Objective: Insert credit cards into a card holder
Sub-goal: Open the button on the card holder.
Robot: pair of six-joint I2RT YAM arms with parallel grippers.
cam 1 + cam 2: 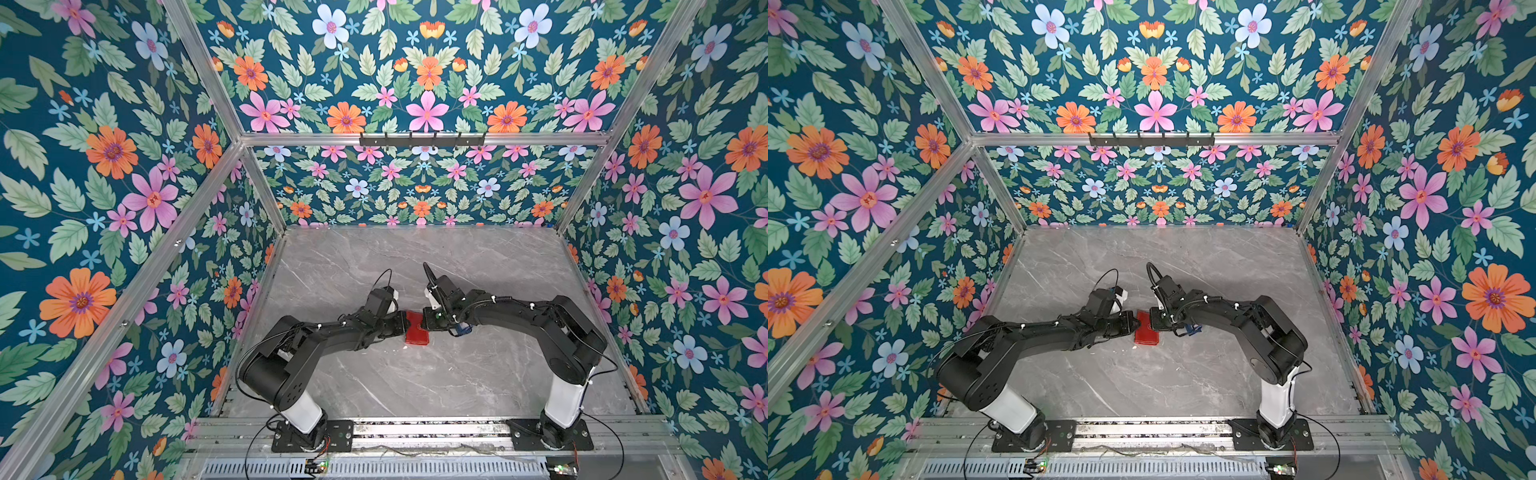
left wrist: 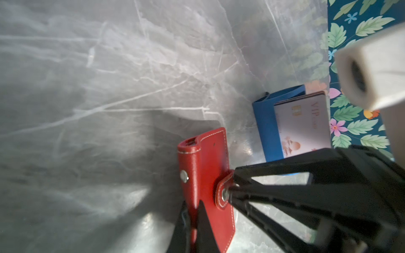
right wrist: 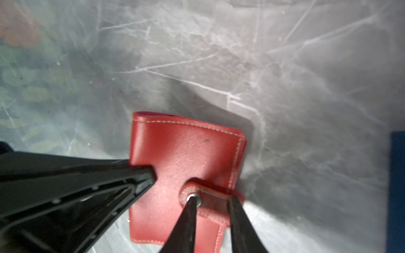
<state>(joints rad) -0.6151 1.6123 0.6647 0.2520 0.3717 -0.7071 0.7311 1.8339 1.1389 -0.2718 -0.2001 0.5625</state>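
Note:
The red card holder (image 1: 417,330) (image 1: 1146,330) lies closed on the marble table between both arms. My left gripper (image 2: 194,210) (image 1: 405,328) is shut on its near edge, red leather pinched between the black fingers. My right gripper (image 3: 211,199) (image 1: 424,322) stands open astride the snap tab (image 3: 210,202); one fingertip (image 3: 191,200) rests on the metal snap. A whitish-pink credit card (image 2: 302,122) marked VIP lies on top of a stack in a blue tray (image 2: 265,122). I cannot make out the cards beneath it.
The blue tray (image 1: 462,330) sits just right of the holder, mostly under the right arm. Floral walls and aluminium frame posts close in the table on three sides. The right arm's white camera housing (image 2: 372,70) hangs close to the left wrist.

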